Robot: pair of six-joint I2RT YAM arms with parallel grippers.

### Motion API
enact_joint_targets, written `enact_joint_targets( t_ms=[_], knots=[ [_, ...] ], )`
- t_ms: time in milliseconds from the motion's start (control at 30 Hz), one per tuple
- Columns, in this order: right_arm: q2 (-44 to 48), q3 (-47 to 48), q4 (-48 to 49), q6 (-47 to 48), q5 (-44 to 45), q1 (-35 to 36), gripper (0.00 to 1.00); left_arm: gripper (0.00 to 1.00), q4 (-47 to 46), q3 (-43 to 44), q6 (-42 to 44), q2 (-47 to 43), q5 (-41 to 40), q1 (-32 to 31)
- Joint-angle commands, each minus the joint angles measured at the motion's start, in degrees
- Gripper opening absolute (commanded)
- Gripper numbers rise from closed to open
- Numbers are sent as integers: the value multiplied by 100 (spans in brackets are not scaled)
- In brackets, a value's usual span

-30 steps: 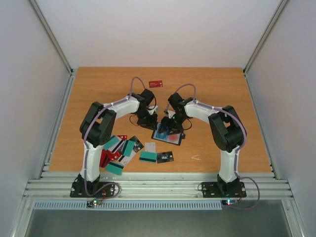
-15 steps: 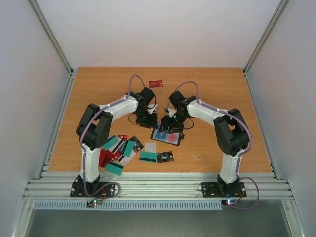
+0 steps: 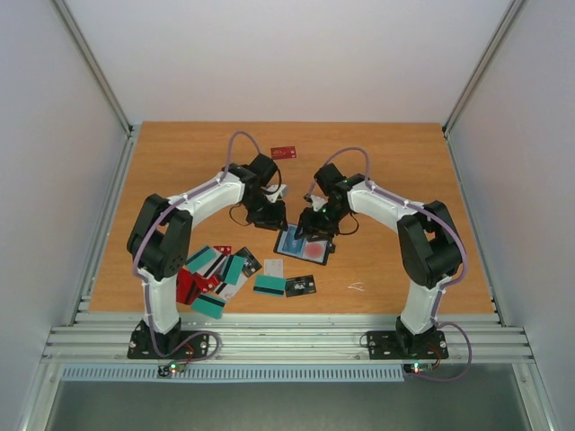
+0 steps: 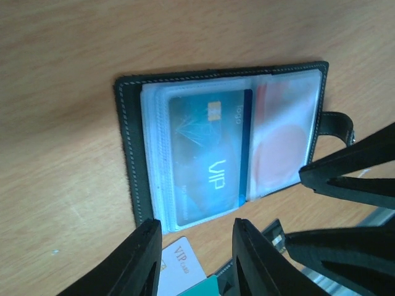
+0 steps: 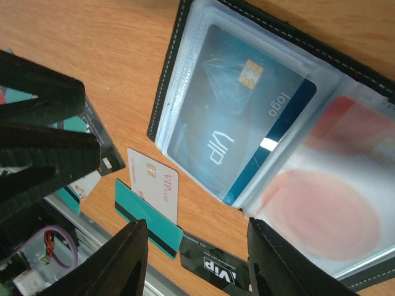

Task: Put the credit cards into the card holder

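Note:
The black card holder lies open on the table. A blue VIP card shows in its left clear sleeve and a red card in its right sleeve. The holder also shows in the right wrist view. My left gripper hovers at the holder's far left corner, and in its own view it is open and empty. My right gripper hovers over the holder's far edge, and in its own view it is open and empty. A white VIP card, a teal card and a black VIP card lie nearer than the holder.
A pile of teal, red, black and white cards lies at the near left. A single red card lies at the far middle. A small white scrap lies at the near right. Metal rails run along the table's near edge.
Both arms have raised their grippers, with their elbows swinging outward and lower. The two grippers stay open by the holder's far edge. The holder and the cards have not moved.

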State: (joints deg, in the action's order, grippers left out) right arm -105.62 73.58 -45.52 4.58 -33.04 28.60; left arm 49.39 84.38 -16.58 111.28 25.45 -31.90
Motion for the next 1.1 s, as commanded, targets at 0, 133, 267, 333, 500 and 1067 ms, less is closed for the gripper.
enact_joint_targets(
  t_ms=[0, 133, 267, 333, 500, 1067],
  knots=[
    [-4, -138, 275, -44, -377, -74, 44, 34, -270, -145, -141, -70, 636, -47],
    [-181, -163, 431, -77, -473, -99, 36, 34, -297, -157, -202, 65, 632, -60],
    [-359, -163, 542, -93, -590, -176, 27, 39, -311, -130, -220, 225, 736, -62],
    [-464, -151, 572, -82, -628, -211, 23, 41, -312, -107, -208, 300, 788, -62],
    [-694, -142, 647, -56, -693, -241, 17, 41, -262, -96, -171, 456, 796, -61],
    [-1285, -229, 730, 159, -770, -258, 13, 41, -114, 69, -47, 880, 820, -185]
  ],
)
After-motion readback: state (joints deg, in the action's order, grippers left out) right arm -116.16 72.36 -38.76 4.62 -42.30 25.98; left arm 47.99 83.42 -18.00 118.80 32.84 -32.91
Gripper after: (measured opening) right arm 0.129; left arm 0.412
